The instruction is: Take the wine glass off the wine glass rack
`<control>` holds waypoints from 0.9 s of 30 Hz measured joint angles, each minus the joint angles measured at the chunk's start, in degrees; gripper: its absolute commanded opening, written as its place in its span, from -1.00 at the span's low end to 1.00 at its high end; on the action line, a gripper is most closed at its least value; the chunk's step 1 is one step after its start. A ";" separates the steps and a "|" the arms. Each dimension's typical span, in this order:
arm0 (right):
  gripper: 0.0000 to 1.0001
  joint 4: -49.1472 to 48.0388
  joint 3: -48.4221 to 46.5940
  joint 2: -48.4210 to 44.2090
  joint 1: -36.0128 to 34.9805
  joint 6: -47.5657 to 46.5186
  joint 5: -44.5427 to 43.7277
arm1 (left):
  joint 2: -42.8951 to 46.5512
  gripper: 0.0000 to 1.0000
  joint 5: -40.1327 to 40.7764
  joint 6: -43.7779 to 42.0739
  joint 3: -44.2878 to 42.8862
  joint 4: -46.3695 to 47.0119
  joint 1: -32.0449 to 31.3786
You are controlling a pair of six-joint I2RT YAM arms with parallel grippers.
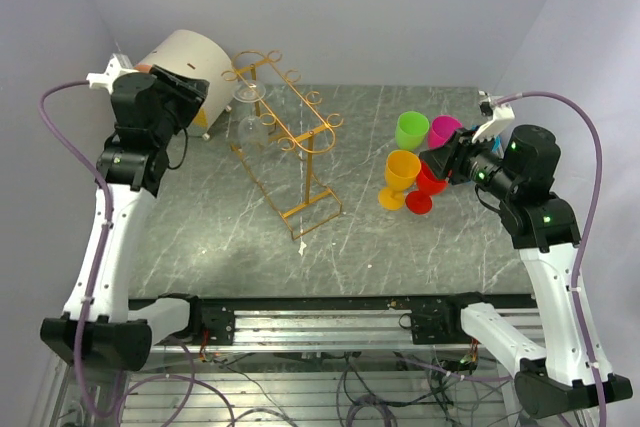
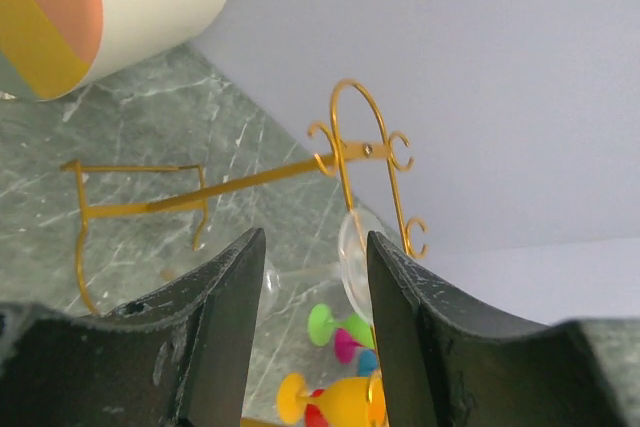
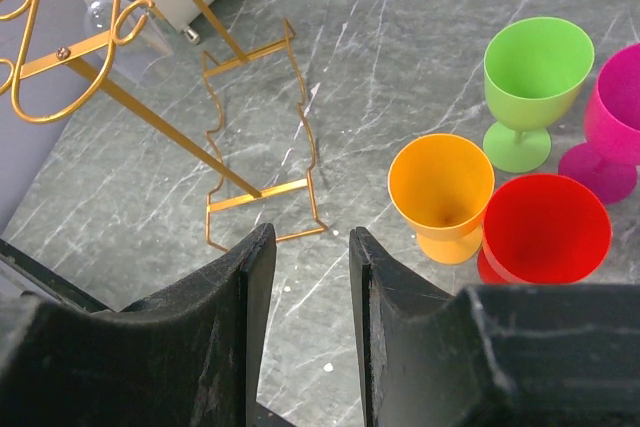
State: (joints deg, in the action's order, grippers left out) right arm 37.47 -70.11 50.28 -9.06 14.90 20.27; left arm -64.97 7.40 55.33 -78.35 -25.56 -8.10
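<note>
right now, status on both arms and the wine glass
Left gripper open, empty, short of the wine glass. Right gripper open, empty. Glass hangs on the rack, curled rail ends beside it.

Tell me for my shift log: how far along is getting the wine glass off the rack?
Nothing is done yet: the clear wine glass hangs from the gold rack. In hand: the left gripper is open, facing the glass, not gripping. Left: grasp it and slide it off the rails.

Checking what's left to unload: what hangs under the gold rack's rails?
One clear wine glass hangs under the wine glass rack, near its far left end. No other glass shows on the rails. Its stem is too faint to trace.
</note>
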 measured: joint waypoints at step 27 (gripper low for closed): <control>-0.28 -0.37 0.04 0.37 0.00 -0.39 0.42 | -7.91 0.02 -36.59 13.55 13.25 29.75 10.91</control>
State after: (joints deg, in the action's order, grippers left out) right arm 37.10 -70.06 50.65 -9.06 14.50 20.69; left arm -72.88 -29.19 68.88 -65.10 4.19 2.81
